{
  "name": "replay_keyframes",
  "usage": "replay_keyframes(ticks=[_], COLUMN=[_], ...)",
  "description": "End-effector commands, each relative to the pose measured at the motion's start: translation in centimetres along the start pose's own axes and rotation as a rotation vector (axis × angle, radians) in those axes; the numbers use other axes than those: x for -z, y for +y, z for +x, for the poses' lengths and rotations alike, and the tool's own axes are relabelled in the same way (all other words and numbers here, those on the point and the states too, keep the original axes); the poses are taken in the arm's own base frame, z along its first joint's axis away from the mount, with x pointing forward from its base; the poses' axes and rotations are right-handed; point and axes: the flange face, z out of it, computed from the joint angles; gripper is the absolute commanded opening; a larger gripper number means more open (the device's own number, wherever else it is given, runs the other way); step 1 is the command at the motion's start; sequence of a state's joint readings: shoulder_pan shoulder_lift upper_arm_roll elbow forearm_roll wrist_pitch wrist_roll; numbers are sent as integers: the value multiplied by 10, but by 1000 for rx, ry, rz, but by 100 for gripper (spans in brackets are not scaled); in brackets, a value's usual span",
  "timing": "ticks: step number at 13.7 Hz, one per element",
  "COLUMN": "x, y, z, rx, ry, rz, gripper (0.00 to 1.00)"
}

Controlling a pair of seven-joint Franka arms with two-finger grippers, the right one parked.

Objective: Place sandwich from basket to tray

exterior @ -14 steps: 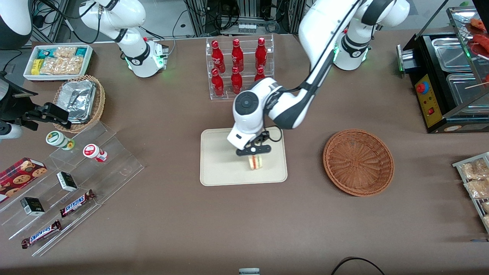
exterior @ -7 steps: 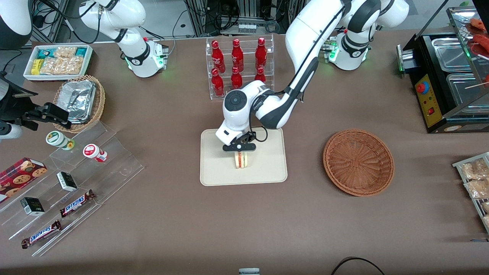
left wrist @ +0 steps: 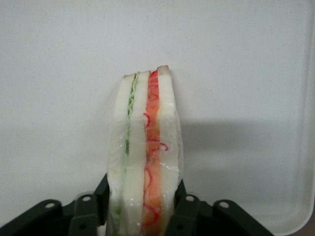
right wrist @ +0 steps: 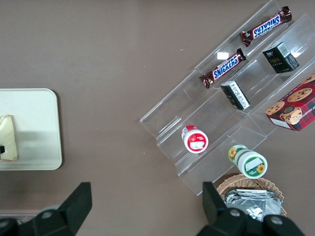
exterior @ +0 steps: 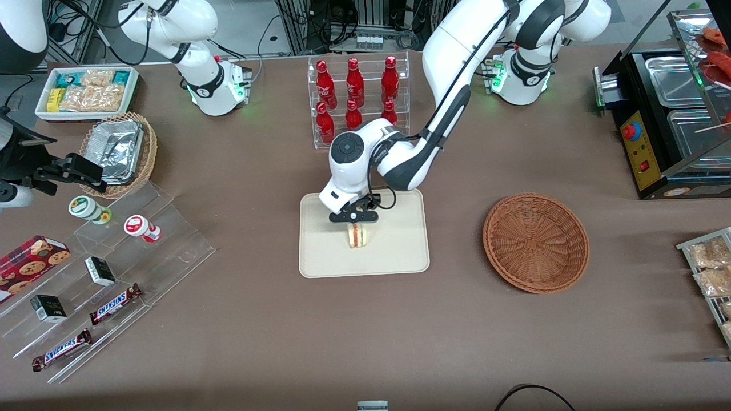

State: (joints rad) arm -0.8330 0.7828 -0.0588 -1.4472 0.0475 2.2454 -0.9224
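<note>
The sandwich [exterior: 358, 235], a wedge of white bread with a red and green filling stripe, stands on its edge over the middle of the cream tray [exterior: 400, 251]. My left gripper [exterior: 354, 220] is shut on the sandwich. In the left wrist view the black fingers [left wrist: 184, 206] press both bread sides of the sandwich [left wrist: 145, 152], with the tray [left wrist: 246, 73] close beneath; I cannot tell whether it touches. The reddish-brown wicker basket [exterior: 535, 242] lies empty toward the working arm's end of the table. The sandwich's tip also shows in the right wrist view [right wrist: 7, 137].
A clear rack of red bottles [exterior: 357, 97] stands farther from the front camera than the tray. A clear stepped shelf [exterior: 108, 268] with snack bars and cups, a tan basket of foil containers [exterior: 120, 151] and a white box of snack packets [exterior: 85, 91] lie toward the parked arm's end.
My gripper has carried the sandwich from the tray's basket-side part toward its middle and slightly away from the front camera. The sandwich's filling stripe still stands upright.
</note>
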Motion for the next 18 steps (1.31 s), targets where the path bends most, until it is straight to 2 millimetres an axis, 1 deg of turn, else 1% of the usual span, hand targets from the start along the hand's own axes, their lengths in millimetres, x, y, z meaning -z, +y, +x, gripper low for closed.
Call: replay_keyframes(ticks=[1, 2, 4, 5, 7, 8, 9, 10, 11, 12, 13, 15, 16, 17, 18], x=[11, 21, 53, 68, 107, 123, 144, 159, 182, 205, 226, 264, 277, 295, 306], y=[5, 4, 4, 1, -22, -36, -44, -59, -86, -105, -130, -173, -190, -216, -243], z=[8, 12, 18, 22, 43, 56, 57, 65, 78, 81, 88, 88, 84, 79, 75], rx=[25, 33, 61, 84, 155, 187, 206, 236, 272, 292, 323, 368, 379, 383, 370], ry=[27, 36, 62, 68, 77, 81, 86, 80, 68, 52, 43, 41, 40, 45, 44], rz=[-12, -22, -50, -55, -62, -64, -65, -48, -24, -2, 13, 27, 31, 29, 34], gripper=[100, 100, 100, 100, 100, 100, 100, 100, 100, 100, 100, 100, 100, 100, 100])
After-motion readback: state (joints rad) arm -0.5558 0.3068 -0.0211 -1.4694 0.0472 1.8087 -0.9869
